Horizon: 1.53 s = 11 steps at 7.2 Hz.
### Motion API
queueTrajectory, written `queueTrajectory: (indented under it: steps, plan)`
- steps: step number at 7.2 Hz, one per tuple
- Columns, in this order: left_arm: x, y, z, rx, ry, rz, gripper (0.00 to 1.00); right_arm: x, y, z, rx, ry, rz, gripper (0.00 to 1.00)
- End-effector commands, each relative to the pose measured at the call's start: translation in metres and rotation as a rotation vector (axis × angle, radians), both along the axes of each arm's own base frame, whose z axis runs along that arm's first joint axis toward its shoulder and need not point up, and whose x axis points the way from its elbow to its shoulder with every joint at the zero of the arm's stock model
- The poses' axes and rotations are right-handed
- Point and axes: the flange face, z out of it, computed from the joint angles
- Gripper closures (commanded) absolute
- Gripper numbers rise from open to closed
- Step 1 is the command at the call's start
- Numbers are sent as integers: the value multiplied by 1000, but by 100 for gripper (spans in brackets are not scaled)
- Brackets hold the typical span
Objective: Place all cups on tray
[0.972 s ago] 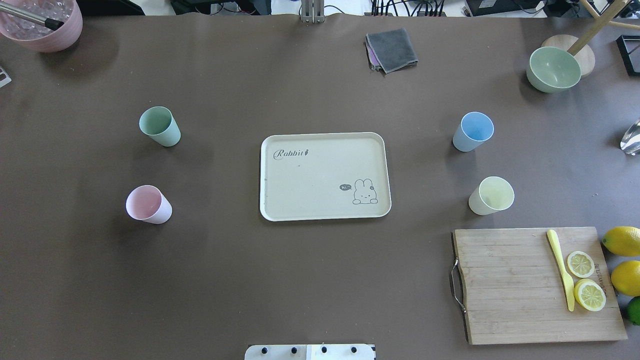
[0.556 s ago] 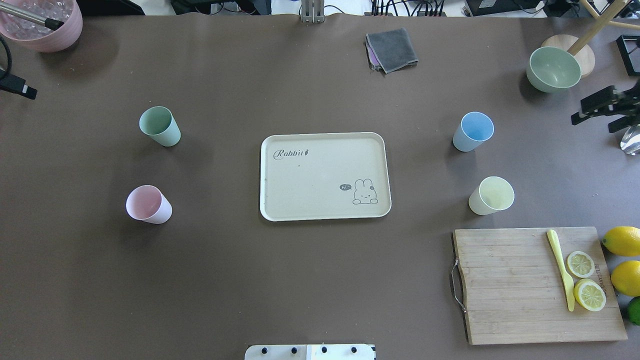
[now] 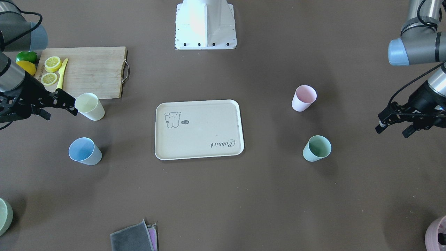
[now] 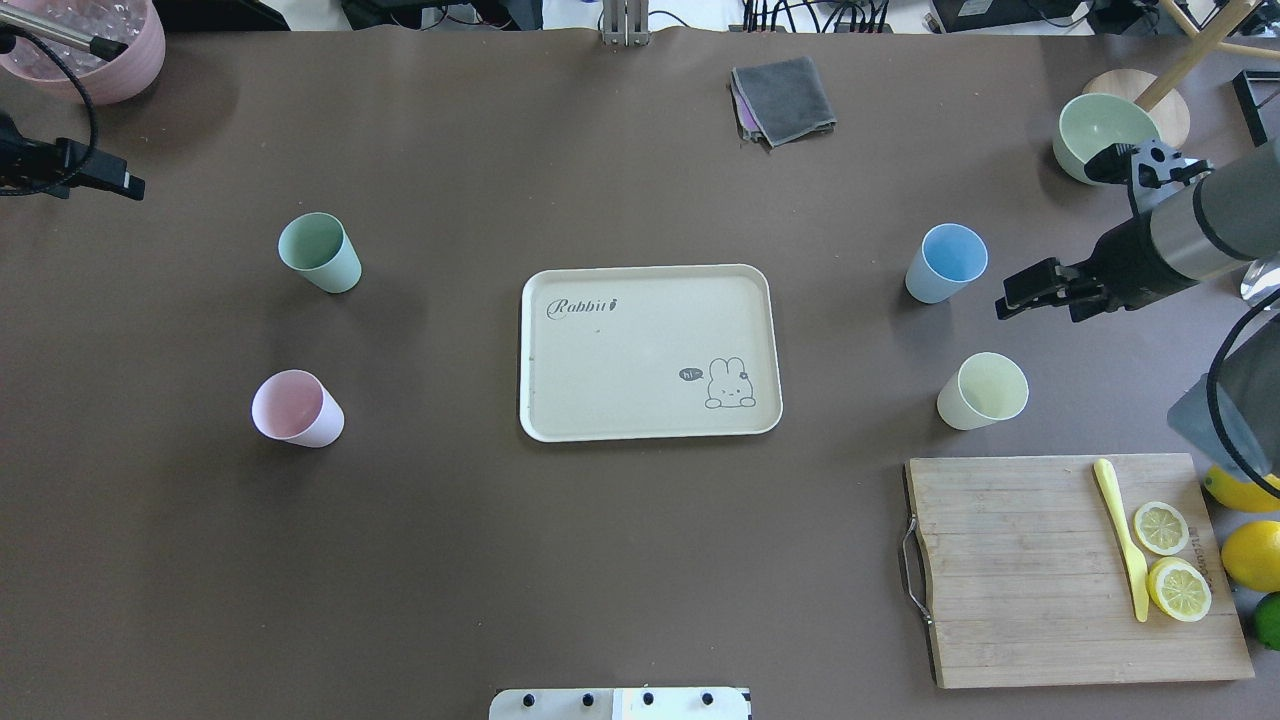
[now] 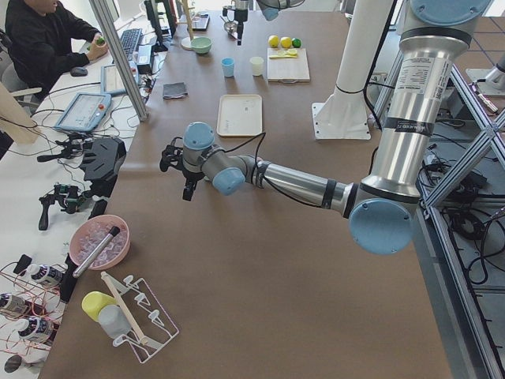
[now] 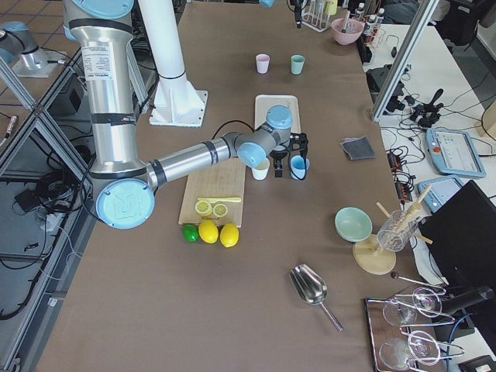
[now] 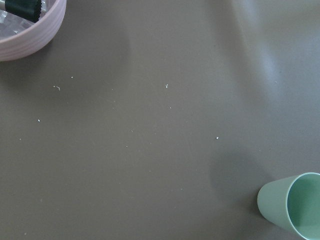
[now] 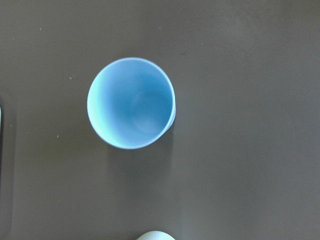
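Note:
The beige tray lies mid-table with nothing on it, also in the front view. The mint green cup and the pink cup stand to its left. The blue cup and the pale yellow cup stand to its right. My right gripper hovers open and empty just right of the blue cup; its wrist view looks straight down into the blue cup. My left gripper is open and empty, well outside the mint green cup.
A wooden cutting board with lemon slices and a yellow knife lies front right, with whole lemons beside it. A green bowl stands back right, a grey cloth back centre, a pink bowl back left.
Both arms have come in over the table. My right gripper moved left to beside the blue cup. My left gripper moved a little inward from the left edge. The cups have not moved.

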Motion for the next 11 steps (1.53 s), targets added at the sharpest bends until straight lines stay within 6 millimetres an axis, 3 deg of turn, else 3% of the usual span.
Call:
queueTrajectory:
  steps: [1,3,5,6,8,9,10,11]
  plan:
    - [9,4,-2,-12,7,2,2,-33,37,14,15,-17,-14,0]
    - [10,4,-3,-12,9,4,2,-32,45,28,-4,2,-24,0]
    - [35,18,-12,2,16,52,2,-26,52,38,-20,14,-25,0]
    - [46,26,-7,-5,13,75,2,-27,52,39,-21,16,-25,0]
    - [102,67,-17,-31,12,118,3,-28,52,43,-25,22,-26,0]
    - [119,105,-29,-40,19,123,3,-28,52,43,-27,23,-26,0]
    - [127,125,-33,-41,21,135,3,-29,52,42,-25,22,-27,0]
    - [128,127,-32,-45,19,141,3,-31,53,43,-26,24,-32,0]
